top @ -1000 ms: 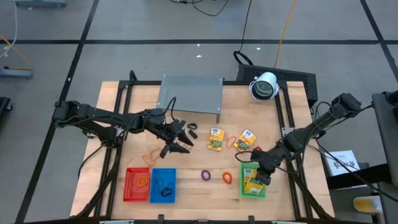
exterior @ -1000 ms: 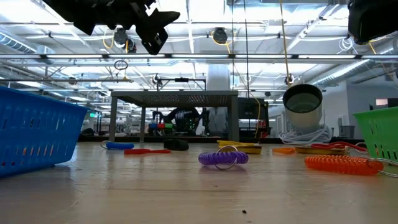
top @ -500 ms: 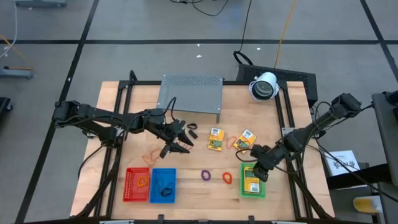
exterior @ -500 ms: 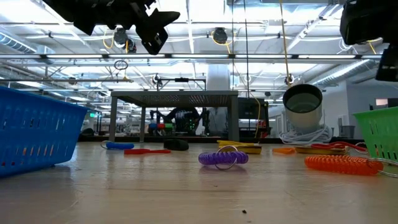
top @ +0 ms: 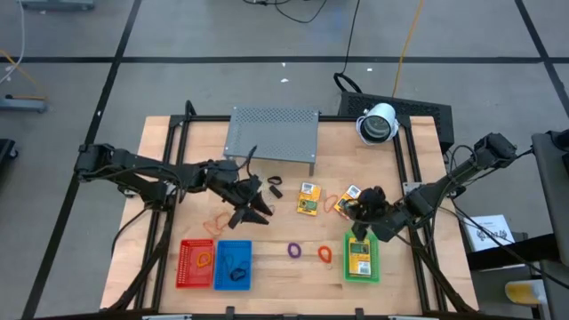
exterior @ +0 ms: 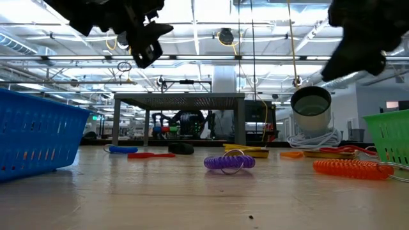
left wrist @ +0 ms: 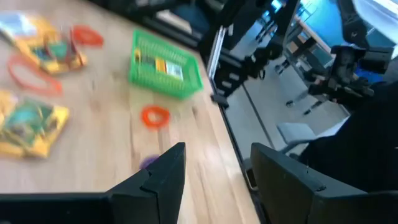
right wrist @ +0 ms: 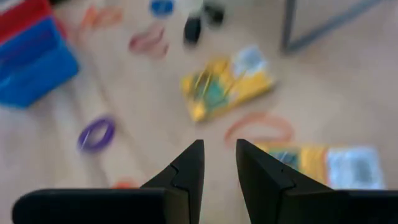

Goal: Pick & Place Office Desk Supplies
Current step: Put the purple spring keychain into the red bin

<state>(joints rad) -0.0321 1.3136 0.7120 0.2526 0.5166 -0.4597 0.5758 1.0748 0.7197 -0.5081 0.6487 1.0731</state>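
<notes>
Bright, even overhead light with faint shadows; both wrist views motion-blurred, low view's ceiling lamps glaring.

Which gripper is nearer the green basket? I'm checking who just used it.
Right. The right gripper hovers just beyond the green basket, over a yellow packet. The left gripper hangs far across the table.

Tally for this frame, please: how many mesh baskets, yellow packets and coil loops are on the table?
baskets: 3, red, blue, green
packets: 3, two on the table, one in the green basket
coils: 5, purple, two orange, two blue
total: 11
</notes>
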